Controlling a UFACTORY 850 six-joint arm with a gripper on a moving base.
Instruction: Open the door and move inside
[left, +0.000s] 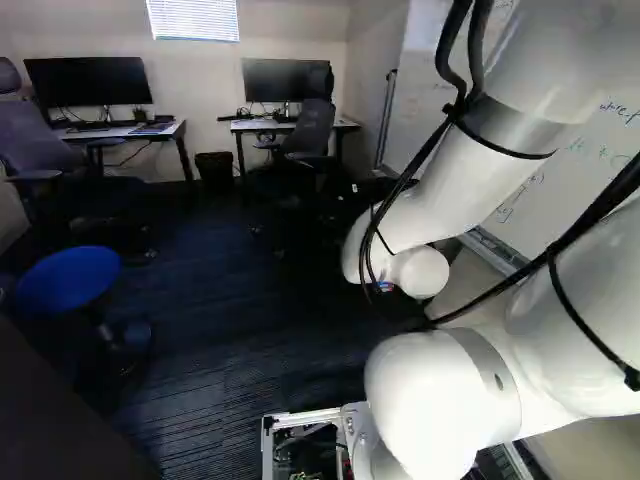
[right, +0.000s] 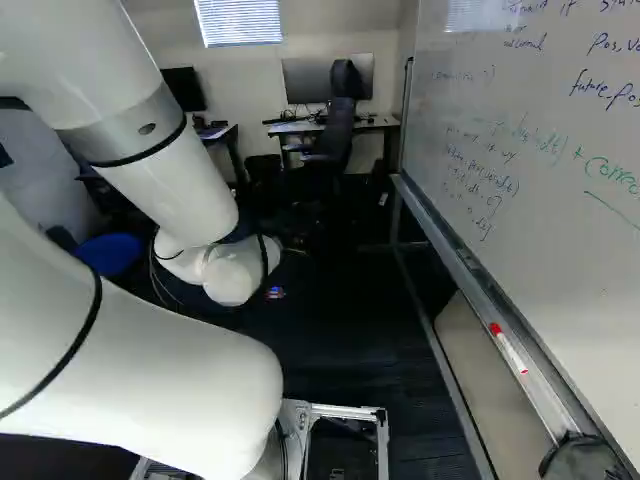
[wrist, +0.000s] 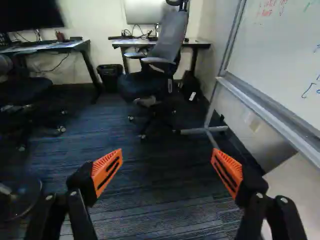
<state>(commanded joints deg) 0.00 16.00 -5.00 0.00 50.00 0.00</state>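
No door or door handle shows in any view. In the wrist view my gripper (wrist: 167, 156) stands wide open, its two orange pads (wrist: 106, 171) far apart with only carpet seen between them. It touches nothing. Both base views show the white arm (left: 440, 400) reaching forward and down; its wrist end (right: 235, 272) hides the gripper there.
Ahead, an office chair (wrist: 160, 55) stands at a desk (wrist: 200, 44), with a waste bin (wrist: 109, 77) beside it. Another desk (left: 120, 131) and a blue stool (left: 68, 280) are at the left. A whiteboard on a metal-legged frame (right: 480, 285) runs along the right.
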